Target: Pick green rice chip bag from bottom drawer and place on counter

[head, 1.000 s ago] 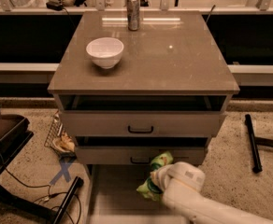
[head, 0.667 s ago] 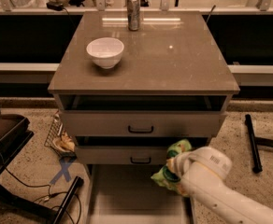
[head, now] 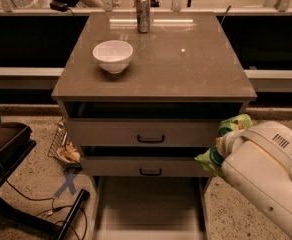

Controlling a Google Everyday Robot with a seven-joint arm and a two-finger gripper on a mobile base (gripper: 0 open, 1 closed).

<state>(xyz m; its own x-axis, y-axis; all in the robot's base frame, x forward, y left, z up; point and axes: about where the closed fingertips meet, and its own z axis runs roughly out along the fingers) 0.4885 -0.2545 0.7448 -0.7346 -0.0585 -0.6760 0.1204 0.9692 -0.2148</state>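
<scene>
My hand (head: pixel 224 147) sits at right centre of the frame, hidden behind the arm's white rounded wrist housing (head: pixel 266 164). The small crinkled light-green rice chip bag (head: pixel 236 124) hangs off the floor with it, so I judge the hand clamped on the bag. A second ago both were low over the pale grey bottom drawer (head: pixel 148 204). Now they are up and to the right, beside the middle drawer front (head: pixel 151 166). I judge the pick done, with placing left. The glossy grey-brown counter surface (head: pixel 196 69) has its front lip and right corner just above the bag, so I must rise first. The white ceramic bowl (head: pixel 113 55) is at upper left and the silver metal can (head: pixel 143 13) is at the back edge, which leaves the right front open.
</scene>
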